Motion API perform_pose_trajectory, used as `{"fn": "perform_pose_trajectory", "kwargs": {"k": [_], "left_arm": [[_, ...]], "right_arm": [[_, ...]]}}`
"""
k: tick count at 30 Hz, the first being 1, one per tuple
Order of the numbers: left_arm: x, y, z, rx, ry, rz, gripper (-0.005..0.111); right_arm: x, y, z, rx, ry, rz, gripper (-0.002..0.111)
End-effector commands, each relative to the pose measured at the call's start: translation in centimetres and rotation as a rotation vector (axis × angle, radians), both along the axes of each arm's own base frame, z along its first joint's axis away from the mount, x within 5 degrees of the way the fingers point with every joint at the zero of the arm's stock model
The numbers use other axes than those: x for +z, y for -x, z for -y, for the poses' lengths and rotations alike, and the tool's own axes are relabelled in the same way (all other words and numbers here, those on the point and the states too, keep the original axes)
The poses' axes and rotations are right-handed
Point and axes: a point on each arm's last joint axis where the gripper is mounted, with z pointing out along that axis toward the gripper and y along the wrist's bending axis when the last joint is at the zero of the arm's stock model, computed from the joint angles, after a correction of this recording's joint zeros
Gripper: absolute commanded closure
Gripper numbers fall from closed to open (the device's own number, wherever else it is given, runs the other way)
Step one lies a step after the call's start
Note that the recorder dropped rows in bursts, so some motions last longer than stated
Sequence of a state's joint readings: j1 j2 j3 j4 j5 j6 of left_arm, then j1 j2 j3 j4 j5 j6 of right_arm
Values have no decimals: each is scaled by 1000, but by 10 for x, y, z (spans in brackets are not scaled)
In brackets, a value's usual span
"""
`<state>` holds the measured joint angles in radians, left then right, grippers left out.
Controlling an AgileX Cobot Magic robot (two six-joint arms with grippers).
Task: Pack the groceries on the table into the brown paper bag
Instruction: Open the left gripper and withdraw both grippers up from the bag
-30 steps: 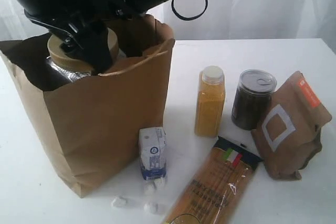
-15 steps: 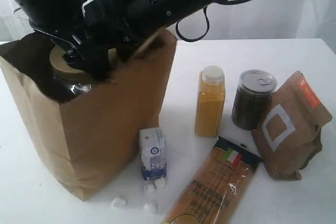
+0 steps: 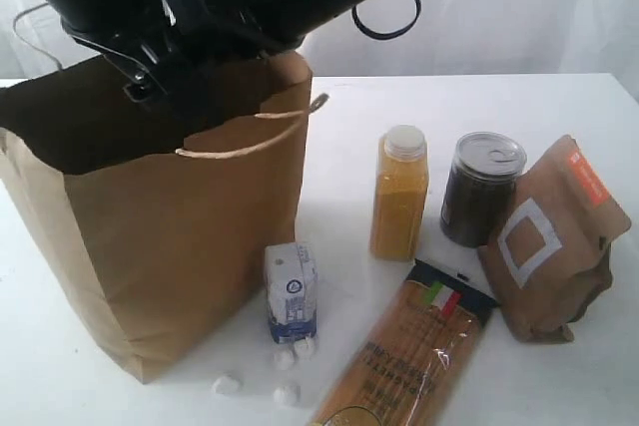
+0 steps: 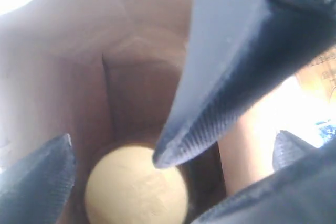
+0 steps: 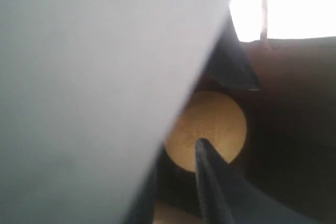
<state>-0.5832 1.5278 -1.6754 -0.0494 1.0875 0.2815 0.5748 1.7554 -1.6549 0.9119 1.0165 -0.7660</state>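
Right pincer [image 5: 226,114]: fingers parted a little, pinching nothing; hanging inside the brown paper bag [image 3: 190,236].
Left pincer [image 4: 173,140]: spread wide, empty; seemingly in the bag opening, just beside the right one.
Clear tan-lidded jar [image 4: 135,187]: straight below both pincers on the bag floor; apart from every fingertip.
Handle loop [image 3: 318,104]: just outside the pincers; could snag a finger on withdrawal and tip the bag.
Other groceries: well apart from both pincers on the table [image 3: 519,97]; at risk from a dragged bag, small white-blue carton [image 3: 291,291] first.

Spaghetti packet [image 3: 404,361] end (off-frame)
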Motion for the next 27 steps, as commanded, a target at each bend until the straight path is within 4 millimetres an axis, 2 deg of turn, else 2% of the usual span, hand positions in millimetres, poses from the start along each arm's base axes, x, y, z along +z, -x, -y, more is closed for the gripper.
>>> {"fn": "perform_pose_trajectory", "kwargs": {"k": [1, 11, 16, 21, 23, 27], "left_arm": [[37, 8, -2, 42, 197, 156, 7], [88, 62, -39, 37, 291, 317, 7], [103, 94, -59, 30, 298, 337, 7], [106, 116, -84, 83, 227, 365, 7], [103, 123, -92, 117, 202, 364, 7], [86, 140, -107, 143, 166, 343, 7]], "right_arm": [[16, 29, 2, 132, 31, 13, 81], [54, 47, 19, 87, -13, 182, 81], [58, 51, 32, 57, 85, 240, 81], [55, 47, 56, -86, 330, 306, 81], [55, 45, 68, -151, 430, 339, 81], [58, 51, 79, -162, 505, 343, 81]]}}
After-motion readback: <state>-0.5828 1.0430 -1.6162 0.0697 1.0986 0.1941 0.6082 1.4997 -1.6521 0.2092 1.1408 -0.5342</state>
